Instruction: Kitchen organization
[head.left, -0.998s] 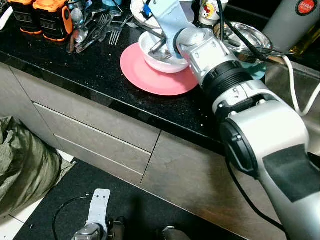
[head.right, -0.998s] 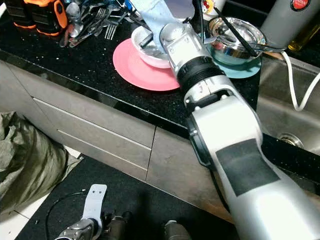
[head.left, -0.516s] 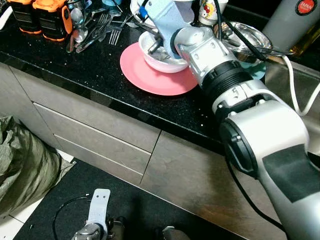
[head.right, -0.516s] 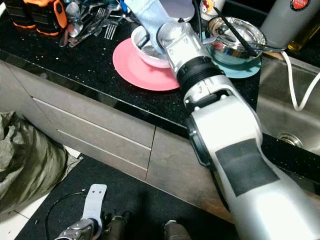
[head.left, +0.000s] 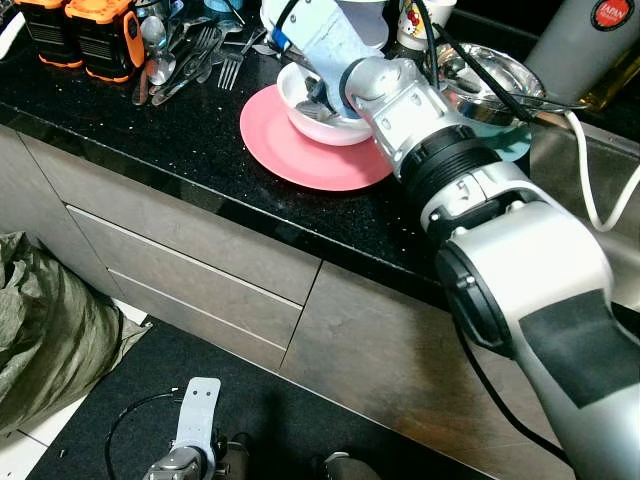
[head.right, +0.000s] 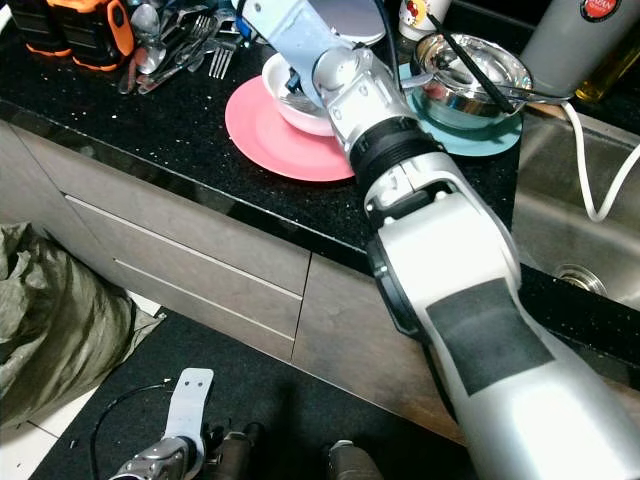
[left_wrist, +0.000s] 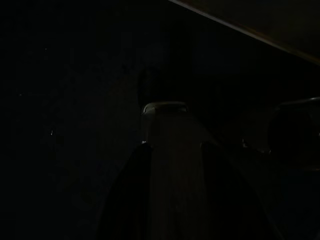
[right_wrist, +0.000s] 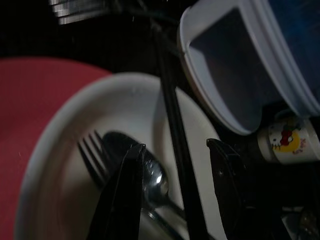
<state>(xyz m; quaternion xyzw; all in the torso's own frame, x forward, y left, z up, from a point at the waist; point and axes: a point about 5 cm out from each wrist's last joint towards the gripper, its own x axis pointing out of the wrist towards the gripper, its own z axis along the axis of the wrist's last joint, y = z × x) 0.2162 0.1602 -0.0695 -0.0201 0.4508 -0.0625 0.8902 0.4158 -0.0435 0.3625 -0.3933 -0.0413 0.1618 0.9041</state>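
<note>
**Right end effector down in the white bowl, fingers apart around the cutlery**

So the right arm reaches across the black speckled bench (head.left: 190, 150) and the right end effector (right_wrist: 172, 195) is dipped into the white bowl (head.left: 300, 95), which sits on the pink plate (head.left: 300, 155). From the wrist camera you can see its two black fingers (right_wrist: 122, 200) spread open. Between them lie a spoon (right_wrist: 150, 175) and a black chopstick (right_wrist: 172, 115), with a fork (right_wrist: 92, 155) just beside the spoon. I can't tell if the fingers touch any of it yet; nothing is gripped.

Just past the bowl on the far side there's a white container (right_wrist: 225, 70) with a dark inside, and a small white cup with a cartoon print (right_wrist: 287, 142) near it. To the right of the pink plate sits a steel bowl (head.right: 490, 75) on a teal plate (head.right: 470, 140), with black chopsticks (head.right: 470, 65) lying across it. Far left on the bench is a pile of loose forks and spoons (head.left: 190, 55), and beside that two orange-and-black battery packs (head.left: 80, 35). The sink (head.right: 570, 220) is on the right, with a white cable (head.right: 590, 170) hanging into it.

The left end effector (head.left: 195, 420) hangs low by the grey drawers (head.left: 180, 270), over the dark floor mat. Its wrist view is nearly black, so I can't tell whether it's open or closed. A green sack (head.left: 45, 320) slumps on the floor at the left.
</note>
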